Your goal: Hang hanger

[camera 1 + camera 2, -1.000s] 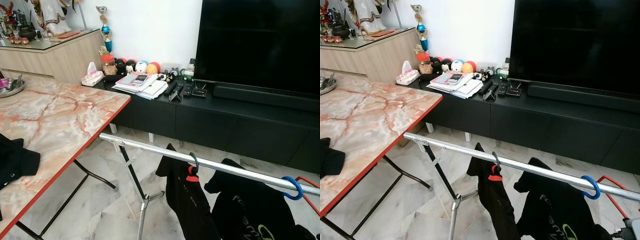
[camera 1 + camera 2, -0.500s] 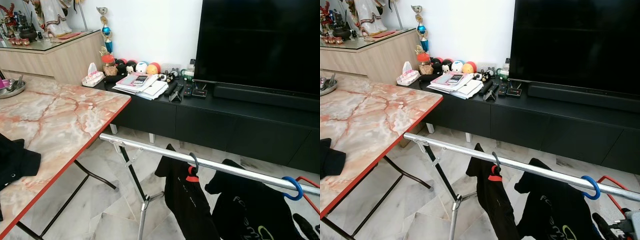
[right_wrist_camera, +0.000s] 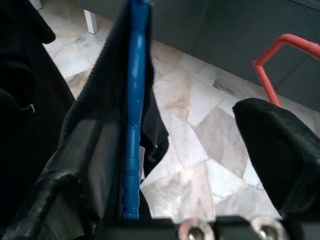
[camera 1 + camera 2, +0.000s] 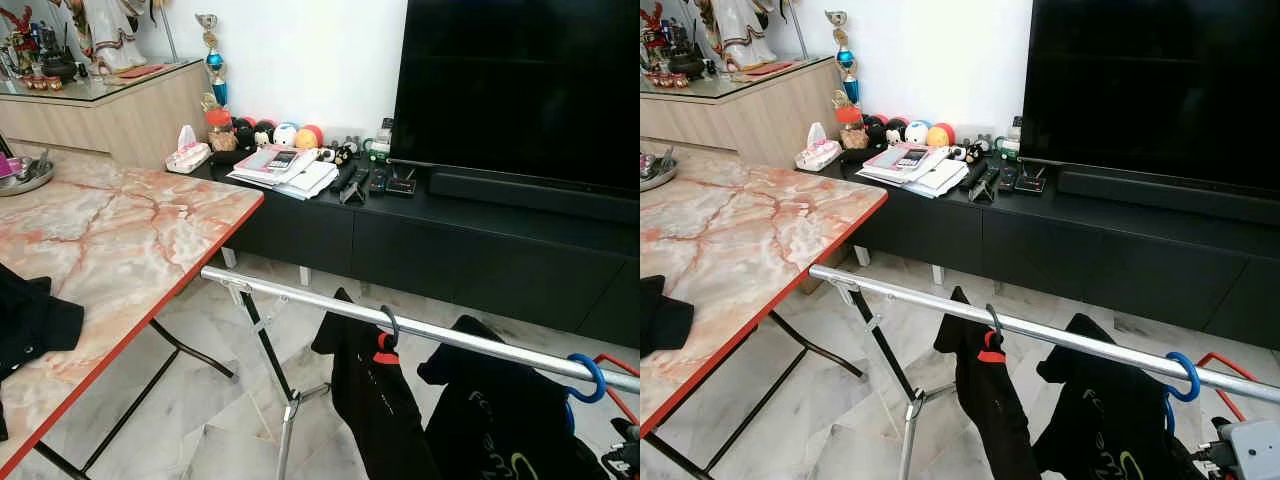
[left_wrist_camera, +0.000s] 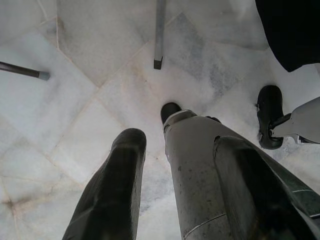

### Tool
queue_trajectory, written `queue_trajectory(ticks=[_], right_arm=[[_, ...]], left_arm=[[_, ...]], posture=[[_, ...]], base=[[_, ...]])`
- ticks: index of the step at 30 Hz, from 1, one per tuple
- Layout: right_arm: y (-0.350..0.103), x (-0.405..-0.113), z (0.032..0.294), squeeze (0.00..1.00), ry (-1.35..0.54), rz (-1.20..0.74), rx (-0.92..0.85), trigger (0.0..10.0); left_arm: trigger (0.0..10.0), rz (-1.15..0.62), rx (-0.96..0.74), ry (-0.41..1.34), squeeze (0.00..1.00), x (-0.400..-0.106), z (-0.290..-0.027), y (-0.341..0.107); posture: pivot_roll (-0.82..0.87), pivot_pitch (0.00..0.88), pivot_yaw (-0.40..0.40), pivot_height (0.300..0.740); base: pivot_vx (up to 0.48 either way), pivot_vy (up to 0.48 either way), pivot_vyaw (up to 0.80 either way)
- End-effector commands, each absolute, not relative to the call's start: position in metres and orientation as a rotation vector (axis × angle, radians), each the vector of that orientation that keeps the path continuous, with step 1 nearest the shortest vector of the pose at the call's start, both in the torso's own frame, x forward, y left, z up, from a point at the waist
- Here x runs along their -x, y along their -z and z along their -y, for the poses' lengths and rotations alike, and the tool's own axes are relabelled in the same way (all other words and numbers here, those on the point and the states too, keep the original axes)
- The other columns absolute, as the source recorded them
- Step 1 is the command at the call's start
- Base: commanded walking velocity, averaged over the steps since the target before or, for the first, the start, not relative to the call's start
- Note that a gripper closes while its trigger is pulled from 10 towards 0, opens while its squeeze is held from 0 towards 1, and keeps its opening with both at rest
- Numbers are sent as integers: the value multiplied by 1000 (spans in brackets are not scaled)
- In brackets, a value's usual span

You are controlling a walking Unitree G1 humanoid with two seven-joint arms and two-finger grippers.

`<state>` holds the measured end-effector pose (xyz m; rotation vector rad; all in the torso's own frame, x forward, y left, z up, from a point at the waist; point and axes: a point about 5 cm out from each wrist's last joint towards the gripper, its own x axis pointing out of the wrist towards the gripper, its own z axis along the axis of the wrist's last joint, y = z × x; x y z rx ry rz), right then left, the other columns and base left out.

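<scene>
Blue plastic hanger (image 4: pixel 1181 377) carrying a black shirt (image 4: pixel 1110 425) hooks over the silver metal rail (image 4: pixel 1040 332). Right gripper (image 3: pixel 200 165) spread wide, hanger shaft between its fingers (image 3: pixel 280 150), untouched.

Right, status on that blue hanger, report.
Blue hanger hooked on the rail, black shirt on it. Right gripper open around its blue arm. Left gripper idle, open, pointing at floor. Nothing in the way.
</scene>
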<state>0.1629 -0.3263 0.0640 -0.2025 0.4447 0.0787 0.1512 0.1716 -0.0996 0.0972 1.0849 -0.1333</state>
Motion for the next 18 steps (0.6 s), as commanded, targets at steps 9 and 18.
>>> queue_trajectory(ticks=[9, 18], right_arm=[[-63, -168, 339, 0, 69, -422, 267, 10000], [-52, -176, 321, 0, 22, -416, 183, 10000]], left_arm=[[10000, -1104, -120, 136, 0, -146, -175, 101], [10000, -1105, -124, 134, 0, -146, -176, 101]], posture=[[-86, 10, 10, 740], [-78, 14, 7, 740]], base=[[0, 0, 0], [0, 0, 0]])
